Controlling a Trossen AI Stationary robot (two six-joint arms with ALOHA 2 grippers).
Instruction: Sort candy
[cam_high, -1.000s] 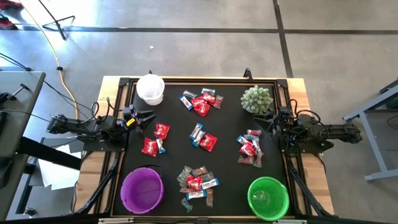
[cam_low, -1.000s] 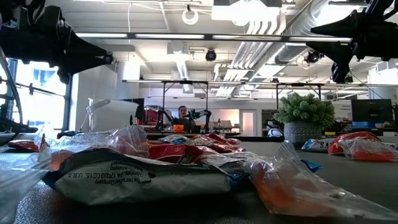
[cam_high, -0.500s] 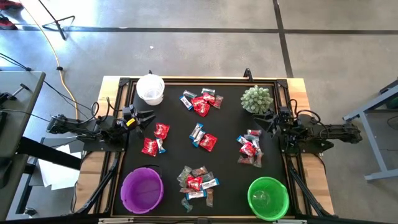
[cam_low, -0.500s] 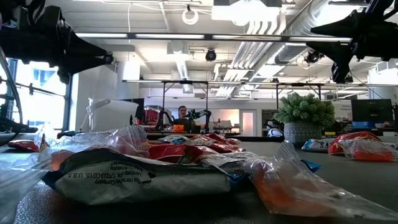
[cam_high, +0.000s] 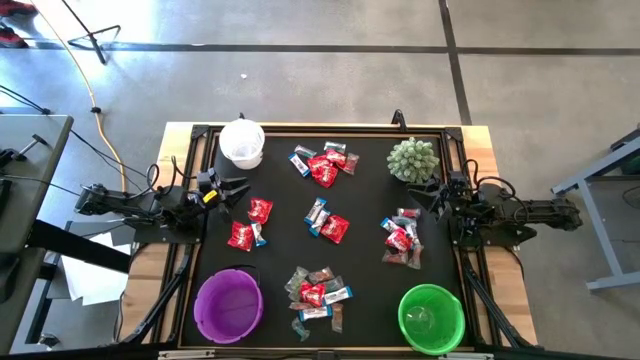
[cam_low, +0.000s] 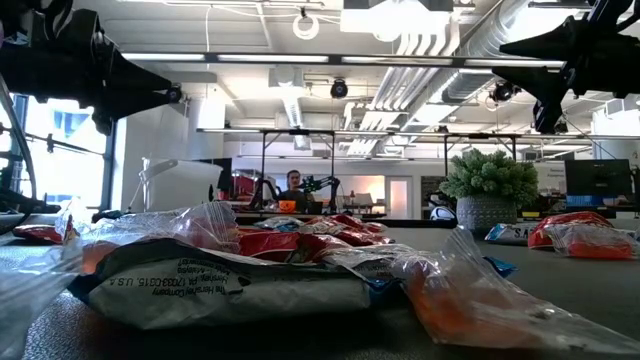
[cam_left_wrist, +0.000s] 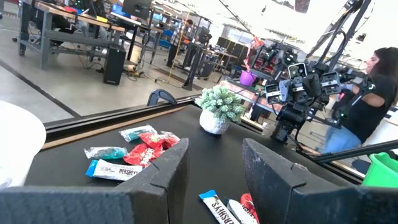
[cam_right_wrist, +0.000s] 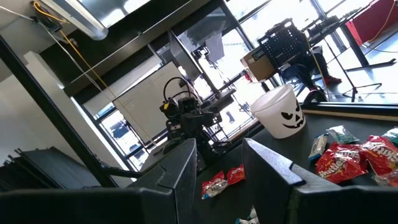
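With all candy (cam_high: 322, 169) unsorted, I hold both arms off: left gripper (cam_high: 238, 190) and right gripper (cam_high: 430, 195) gape empty; next, pick one.

A wooden-edged table (cam_high: 178, 130) carries a black mat (cam_high: 280, 200) that covers most of its top. On the mat lie five loose clusters of candy (cam_high: 322, 165): one near the far edge, one at the left, one in the middle, one at the right and one at the near edge. A white bowl (cam_high: 242, 143) stands at the far left corner, a spiky green plant (cam_high: 412, 159) at the far right, a purple bowl (cam_high: 228, 305) at the near left and a green bowl (cam_high: 431, 318) at the near right.
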